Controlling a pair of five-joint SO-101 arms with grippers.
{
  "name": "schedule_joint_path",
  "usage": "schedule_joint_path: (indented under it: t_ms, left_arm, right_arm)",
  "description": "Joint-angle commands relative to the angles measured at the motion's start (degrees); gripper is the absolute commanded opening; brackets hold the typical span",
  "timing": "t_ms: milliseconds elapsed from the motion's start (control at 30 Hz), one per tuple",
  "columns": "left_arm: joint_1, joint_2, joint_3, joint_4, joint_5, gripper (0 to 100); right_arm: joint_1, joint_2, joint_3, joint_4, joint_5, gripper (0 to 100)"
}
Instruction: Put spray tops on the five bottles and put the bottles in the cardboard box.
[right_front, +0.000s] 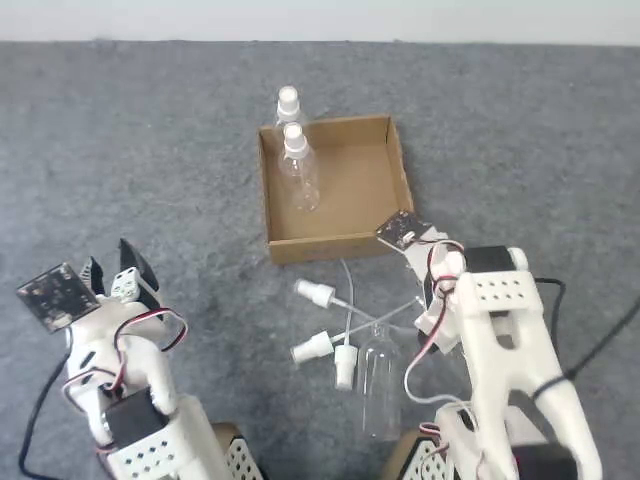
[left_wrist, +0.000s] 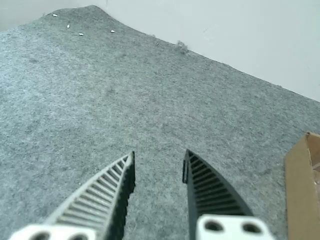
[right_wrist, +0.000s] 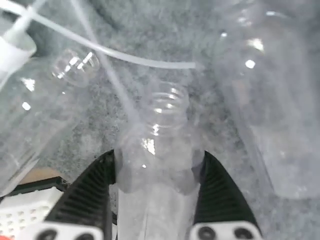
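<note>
Black right fingers (right_wrist: 82, 197) clasp clear, threaded-neck bottle (right_wrist: 156, 150).

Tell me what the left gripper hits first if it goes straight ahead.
The way looks free: the left gripper points over grey mat, with the cardboard box off to one side. Probably the mat first; depth unclear.

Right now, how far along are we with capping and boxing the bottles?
Done: two capped bottles stand at the back left corner of the cardboard box, at least one inside. In hand: the fingers of the right gripper clasp an uncapped bottle below its neck. Left: three spray tops lie loose on the carpet by another open bottle; the left gripper is open and empty.
</note>
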Motion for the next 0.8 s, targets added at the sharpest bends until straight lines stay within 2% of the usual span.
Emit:
schedule_joint_path:
  t_ms: [0, 233, 400, 633, 767]
  left_arm:
    - [-0.09, -0.88, -0.75, -1.93, -0.44, 15]
    - [-0.09, -0.88, -0.75, -1.93, -0.26, 15]
    - [0.97, -0.88, -0.75, -1.93, -0.09, 15]
    - [3.16, -0.88, -0.66, -1.67, -0.09, 15]
    - [3.16, -0.88, -0.66, -1.58, -0.09, 15]
  right_arm:
    - [-0.4, -8.04, -0.79, 3.74, -2.29, 2.8]
    - [-0.66, -15.25, -0.79, 6.02, -11.87, 3.9]
    - [-4.62, -19.91, -0.79, 6.46, -19.96, 7.9]
    - [-11.56, -25.54, -0.79, 5.93, -20.84, 7.8]
    - [-14.29, -28.0, -0.7, 2.59, -20.84, 0.5]
